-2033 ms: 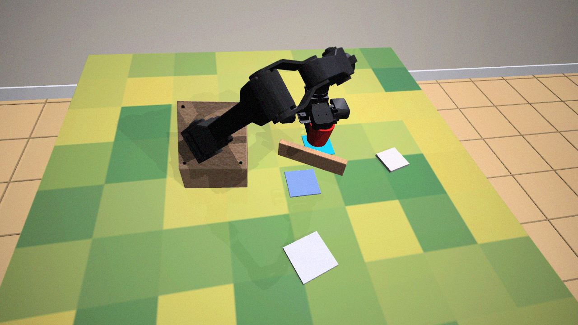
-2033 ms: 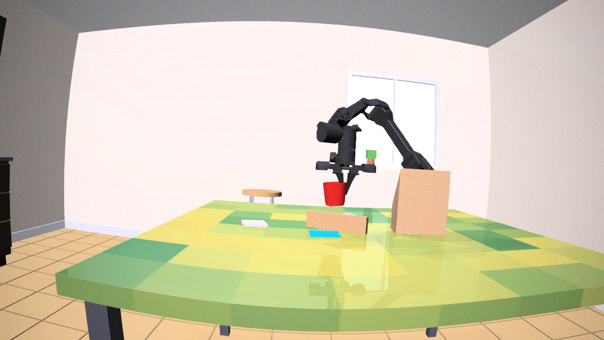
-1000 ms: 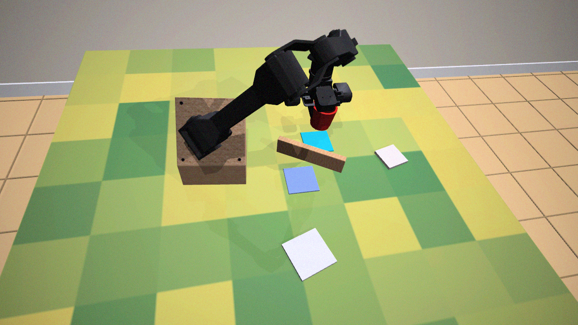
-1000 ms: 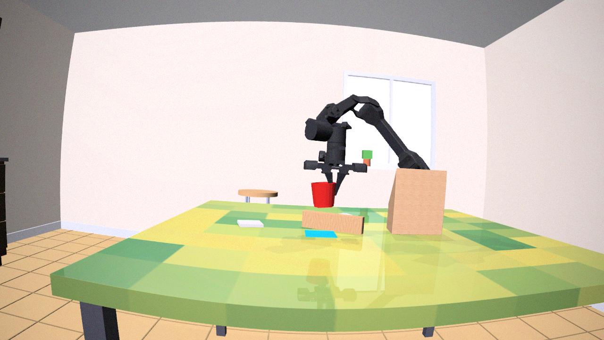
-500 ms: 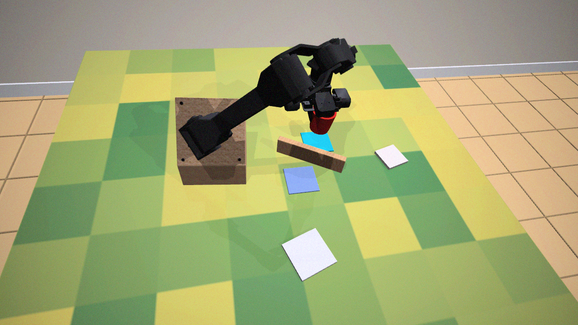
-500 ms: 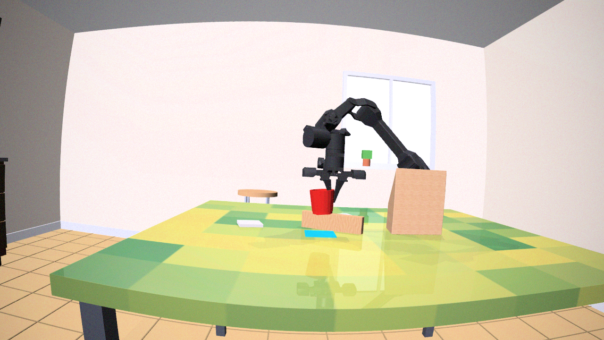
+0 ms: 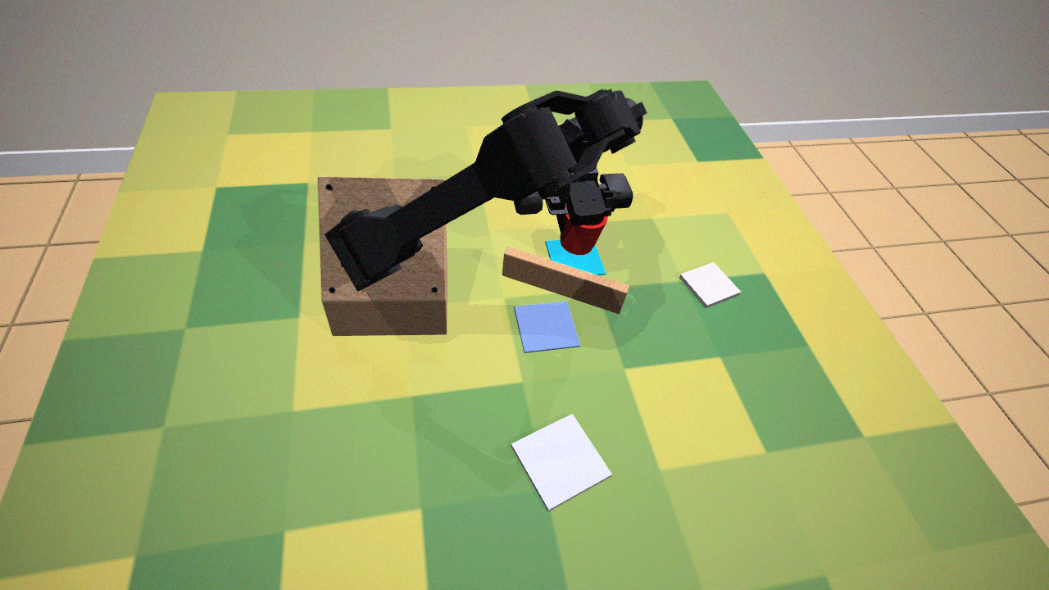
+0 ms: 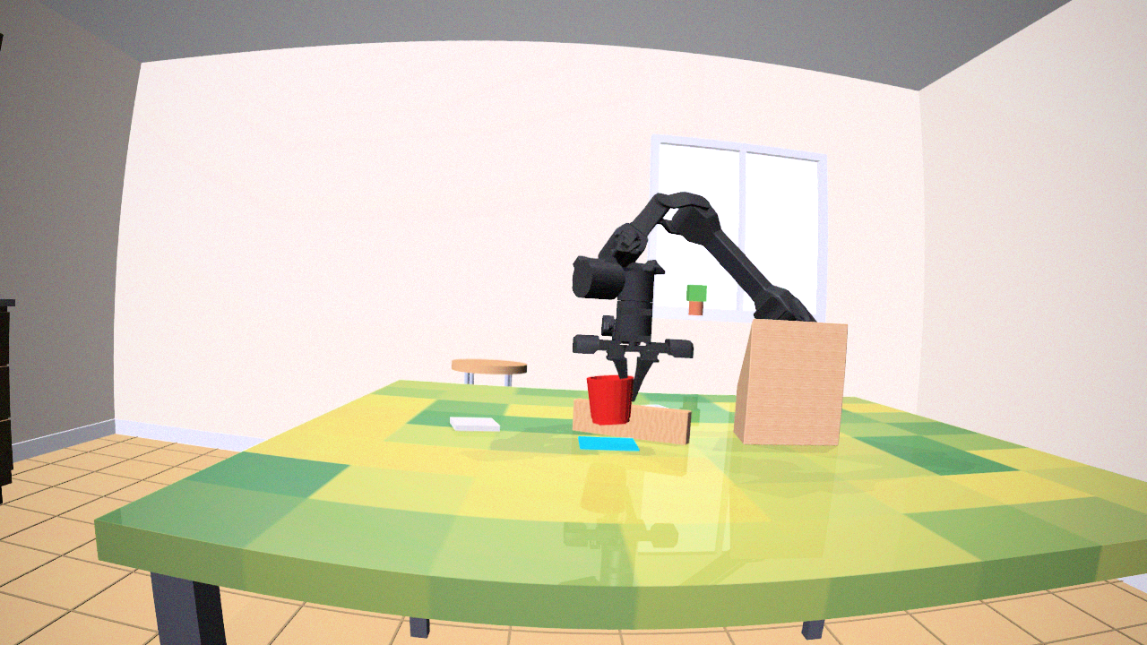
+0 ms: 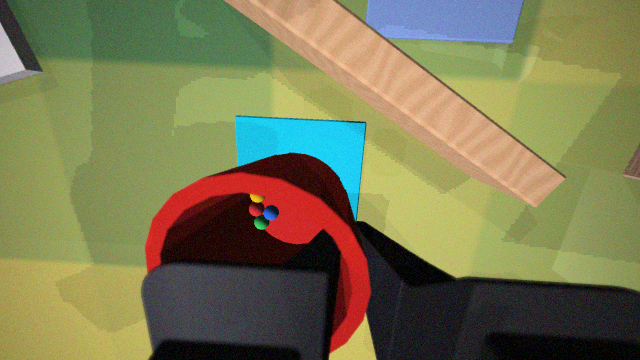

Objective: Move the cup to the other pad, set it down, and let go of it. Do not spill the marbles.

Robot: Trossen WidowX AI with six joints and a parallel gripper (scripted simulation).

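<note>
Checkered green and yellow table [image 8: 321,513], with the red cup [image 8: 609,399] hanging above the cyan pad [image 7: 575,256].

Stiff, thin-walled and probably light, the cup is being gripped at the rim, which looks like the sensible place: the gripper [image 9: 345,265] is pinching one wall, one finger inside and one outside. It is hanging upright below the wrist, the marbles [image 9: 261,211] sitting loose at the bottom, likely to roll if it tilts.
</note>
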